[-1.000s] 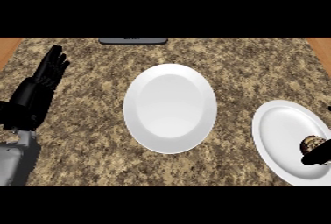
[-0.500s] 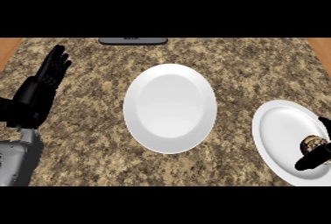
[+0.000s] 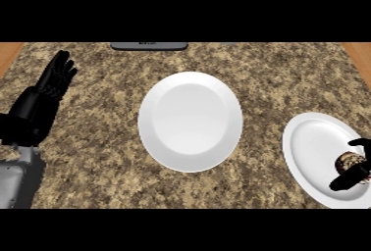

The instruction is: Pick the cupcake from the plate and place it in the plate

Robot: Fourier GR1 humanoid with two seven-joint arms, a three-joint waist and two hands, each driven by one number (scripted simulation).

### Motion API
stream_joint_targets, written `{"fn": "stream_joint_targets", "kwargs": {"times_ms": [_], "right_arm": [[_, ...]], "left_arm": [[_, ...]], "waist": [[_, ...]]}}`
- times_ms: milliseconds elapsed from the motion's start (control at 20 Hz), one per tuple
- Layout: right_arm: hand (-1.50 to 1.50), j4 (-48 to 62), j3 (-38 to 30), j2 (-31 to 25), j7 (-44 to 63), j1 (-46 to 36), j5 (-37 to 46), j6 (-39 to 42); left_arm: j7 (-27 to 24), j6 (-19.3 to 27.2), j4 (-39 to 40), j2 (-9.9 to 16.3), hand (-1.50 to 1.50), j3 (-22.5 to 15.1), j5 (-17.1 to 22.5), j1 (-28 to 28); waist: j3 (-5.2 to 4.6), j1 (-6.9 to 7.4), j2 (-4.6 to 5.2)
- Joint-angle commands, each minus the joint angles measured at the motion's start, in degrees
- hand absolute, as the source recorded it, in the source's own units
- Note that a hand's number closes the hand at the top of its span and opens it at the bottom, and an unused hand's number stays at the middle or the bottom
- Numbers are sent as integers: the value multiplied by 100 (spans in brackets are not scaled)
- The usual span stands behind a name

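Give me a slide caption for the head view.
Right hand curls around the small brown cupcake on the right white plate; centre white plate waits.

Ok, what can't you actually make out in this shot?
- Right hand: head view, mostly cut off by the right edge; only fingers curled round the cupcake show.
- Cupcake: partly hidden by those fingers.
- Right plate: its far side is cut by the right edge.
- Dark object at the counter's top: cut off, unidentifiable.
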Motion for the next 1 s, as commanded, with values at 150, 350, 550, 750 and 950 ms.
{"fn": "stream_joint_targets", "kwargs": {"times_ms": [150, 350, 550, 750, 950], "right_arm": [[150, 441, 50, -73, -686, -205, 1053, -820], [150, -288, 282, -234, -1231, 532, 1413, -1266], [150, -1268, 451, -542, -2260, 1377, 1300, -1402], [150, -1873, 145, -728, -2624, 1799, 1452, -1844], [150, -3359, -224, -898, -2706, 2267, 652, -1333]], "left_arm": [[89, -26, -76, -122, 0, 36, -60, 15], [-34, 155, 0, -273, 0, -111, -333, 32], [75, 173, -32, -202, 0, 54, -256, 62], [202, 12, 202, -120, 0, 104, -196, -366], [69, -48, -192, -73, 0, 243, -116, 193]], "waist": [[40, 15, 19], [38, -78, 7], [37, -177, -14], [37, -157, 4], [32, -141, -26]]}}
